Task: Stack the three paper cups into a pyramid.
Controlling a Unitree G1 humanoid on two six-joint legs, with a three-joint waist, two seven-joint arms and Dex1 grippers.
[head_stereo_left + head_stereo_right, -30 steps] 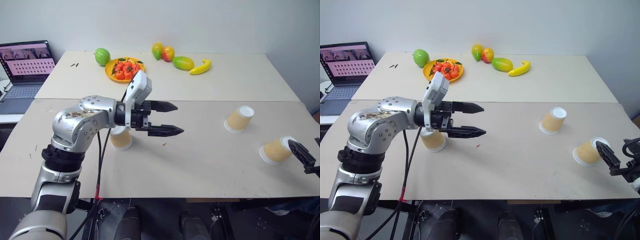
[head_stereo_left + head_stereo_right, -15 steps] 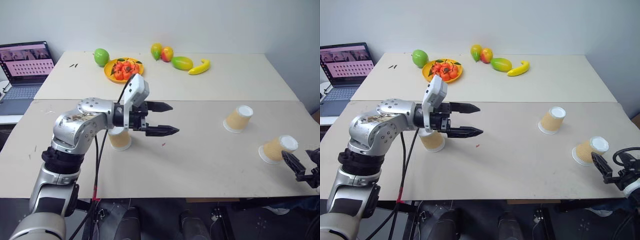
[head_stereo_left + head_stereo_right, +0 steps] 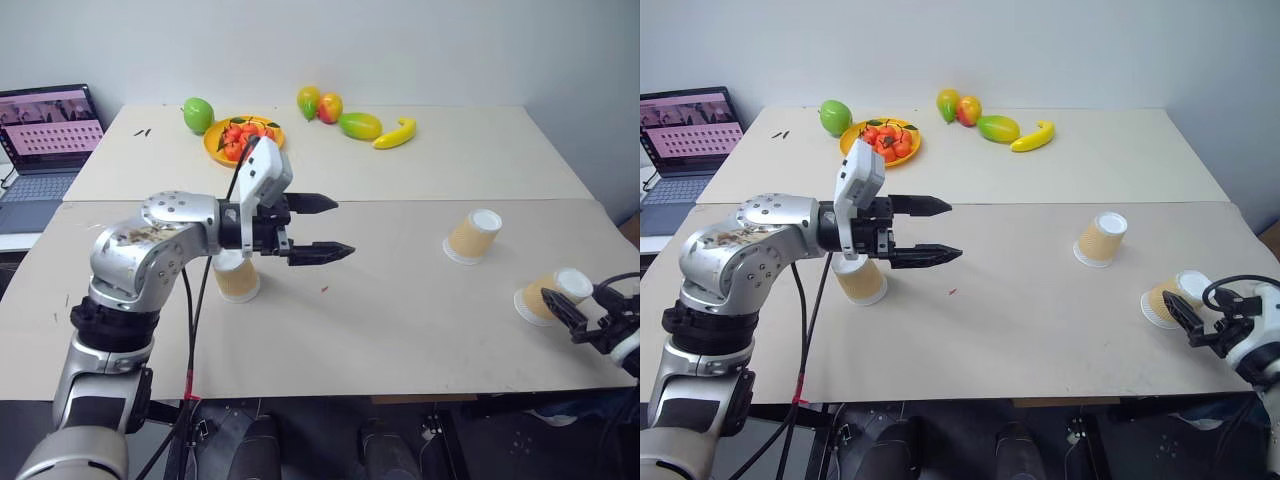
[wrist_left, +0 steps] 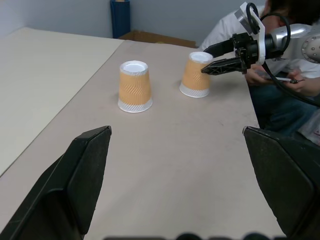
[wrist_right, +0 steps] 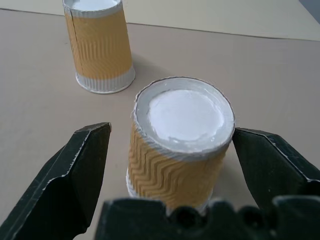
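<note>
i'm looking down on two pale beige tables (image 3: pixel 400 320) pushed edge to edge, a dark seam running across between them, with a plain light wall behind. all three paper cups stand upside down on the near table, white bases up, none stacked yet. one cup (image 3: pixel 237 277) sits on the left, partly hidden behind my left arm. a second cup (image 3: pixel 473 236) stands to the right of centre, well apart from the first. the third cup (image 3: pixel 548 298) is near the right edge of the table, and in the right wrist view it (image 5: pixel 180 150) stands between my fingers (image 5: pixel 75 185), not touched by either one that i can see, with the second cup (image 5: pixel 100 47) beyond it.

my right gripper (image 3: pixel 583 312) is spread wide around that third cup, at the cup's height. my left gripper (image 3: pixel 312 228) is also spread apart and holds nothing, hovering above the table and pointing to the right.

on the far table i see a yellow plate of red fruit (image 3: pixel 242 140), a green apple (image 3: pixel 198 114) beside it, then a pear and apple pair (image 3: pixel 320 103), a mango (image 3: pixel 360 126) and a banana (image 3: pixel 394 134). a laptop (image 3: pixel 45 135) with its screen lit sits off to the left. in the left wrist view a person (image 4: pixel 280 75) is seated just past the table's end, and a blue object (image 4: pixel 120 18) stands on the floor by the wall.
</note>
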